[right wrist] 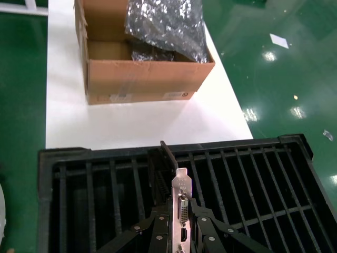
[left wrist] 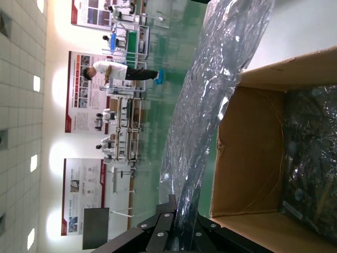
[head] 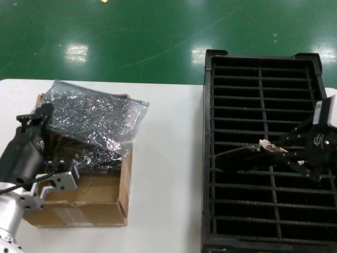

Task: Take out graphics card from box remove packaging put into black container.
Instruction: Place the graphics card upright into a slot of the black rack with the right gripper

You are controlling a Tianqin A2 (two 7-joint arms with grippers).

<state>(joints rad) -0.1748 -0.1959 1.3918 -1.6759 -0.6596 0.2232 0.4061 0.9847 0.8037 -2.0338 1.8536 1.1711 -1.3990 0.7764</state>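
Left gripper (head: 39,124) nearest, clamping the crinkled packaging (head: 97,113) by one edge, bag draping over the box (head: 89,203) at the desk's (head: 163,158) left edge. More bagged stock seemingly lying inside. Right gripper (head: 263,147) pinching the graphics card (right wrist: 181,211) by its bracket end, hovering over the black container (head: 263,60) on the right. Risks: card missing a slot and riding on a rib; bag slipping.

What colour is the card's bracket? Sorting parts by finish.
Shiny silver bracket, clearest in the right wrist view.
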